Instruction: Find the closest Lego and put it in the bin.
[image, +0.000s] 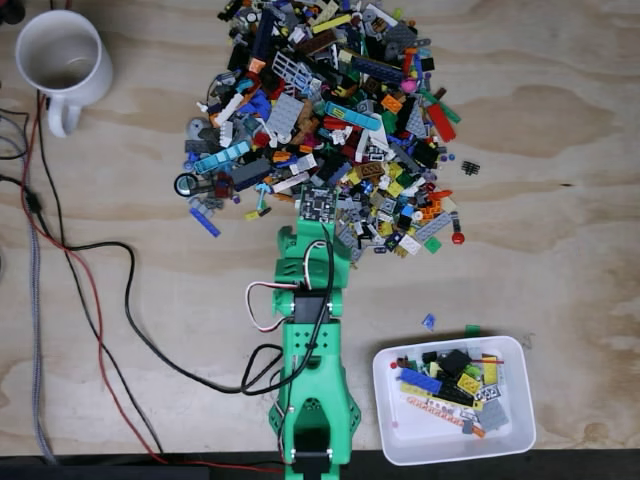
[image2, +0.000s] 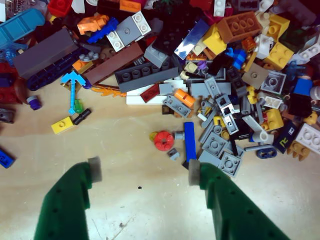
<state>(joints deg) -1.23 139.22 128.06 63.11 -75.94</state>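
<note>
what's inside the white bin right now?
The white bin holds a loose heap of mixed Lego pieces: blue, yellow, black, grey, orange. Whatever lies under the heap is covered.

The whole ground is a plywood table (image: 560, 150), pale and with wavy brown grain; the light on it is even, without strong shadows; at the left of the fixed view a white mug (image: 60, 60) stands on it; black, red and grey cables (image: 90, 300) lie across the wood; a dark strip runs along the bottom edge.

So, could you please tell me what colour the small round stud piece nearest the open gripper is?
Red; the round stud piece shows best in the wrist view.
</note>
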